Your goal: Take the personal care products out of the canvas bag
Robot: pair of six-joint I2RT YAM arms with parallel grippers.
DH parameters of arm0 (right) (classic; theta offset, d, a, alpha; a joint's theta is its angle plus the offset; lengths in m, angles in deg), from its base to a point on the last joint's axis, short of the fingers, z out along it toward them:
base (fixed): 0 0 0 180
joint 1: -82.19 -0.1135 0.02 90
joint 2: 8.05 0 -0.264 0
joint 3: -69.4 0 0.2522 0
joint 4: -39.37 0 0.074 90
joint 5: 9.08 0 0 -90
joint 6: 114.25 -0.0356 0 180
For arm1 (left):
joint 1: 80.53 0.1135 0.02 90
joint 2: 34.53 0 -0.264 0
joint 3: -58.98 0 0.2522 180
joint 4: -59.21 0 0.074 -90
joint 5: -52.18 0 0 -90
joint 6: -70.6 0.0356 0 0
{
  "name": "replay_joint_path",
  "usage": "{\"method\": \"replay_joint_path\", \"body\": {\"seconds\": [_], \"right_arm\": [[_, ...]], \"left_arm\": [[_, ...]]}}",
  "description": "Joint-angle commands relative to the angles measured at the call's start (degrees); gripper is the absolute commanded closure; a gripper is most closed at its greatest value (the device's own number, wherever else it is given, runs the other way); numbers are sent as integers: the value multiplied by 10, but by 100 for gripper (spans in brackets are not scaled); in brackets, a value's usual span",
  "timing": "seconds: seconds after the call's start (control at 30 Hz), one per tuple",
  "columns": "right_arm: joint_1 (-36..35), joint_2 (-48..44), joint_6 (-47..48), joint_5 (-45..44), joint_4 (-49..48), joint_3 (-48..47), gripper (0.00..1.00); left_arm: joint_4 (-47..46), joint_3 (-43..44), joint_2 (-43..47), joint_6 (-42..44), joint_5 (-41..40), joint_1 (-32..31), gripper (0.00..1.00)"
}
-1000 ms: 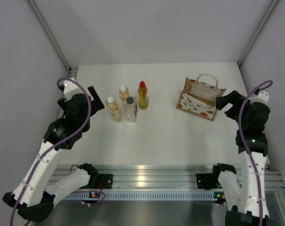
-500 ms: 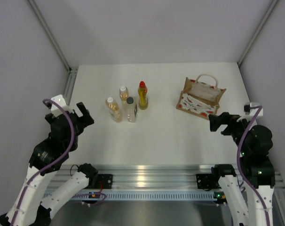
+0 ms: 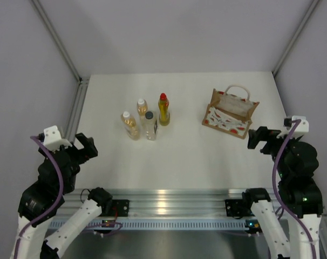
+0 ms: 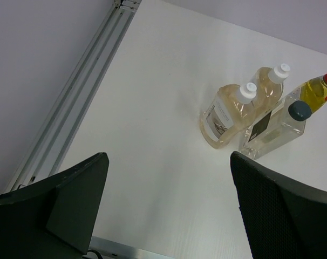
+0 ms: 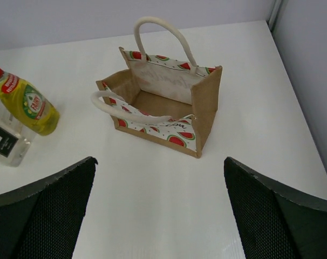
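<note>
- Over the table, in the top view, four bottles are seen standing in a cluster left of centre: a nearer amber bottle [image 3: 130,125], a farther amber bottle [image 3: 142,107], a grey-capped bottle [image 3: 150,125] and a yellow bottle [image 3: 163,109]. The canvas bag [image 3: 229,114] is set well apart, at the right.
- Through the left wrist view, the left gripper [image 4: 169,213] is shown spread wide, with nothing held.
- Through the right wrist view, the right gripper [image 5: 161,213] is likewise spread. The bag is seen upright, with its mouth open and its brown floor exposed.

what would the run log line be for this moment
tan canvas bag: open, empty | four small bottles: upright on white table, left of bag | left gripper: open | right gripper: open
</note>
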Motion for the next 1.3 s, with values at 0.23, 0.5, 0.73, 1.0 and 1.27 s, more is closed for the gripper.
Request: {"method": "replay_joint_path", "body": {"seconds": [0.23, 0.5, 0.73, 1.0, 1.27], "right_arm": [[-141, 22, 65, -186, 26, 0, 1], [-165, -1, 62, -183, 38, 1, 1], [-164, -23, 49, -200, 39, 2, 1], [-164, -14, 44, -199, 39, 4, 1], [-164, -14, 35, -211, 39, 5, 0]], "left_arm": [[0, -6, -19, 44, -9, -19, 2], [-15, -16, -24, 51, -12, -30, 2], [-25, -22, -20, 51, -12, -32, 2], [-25, -26, -19, 46, -16, -32, 2], [-25, -25, -19, 44, -17, -32, 2]]}}
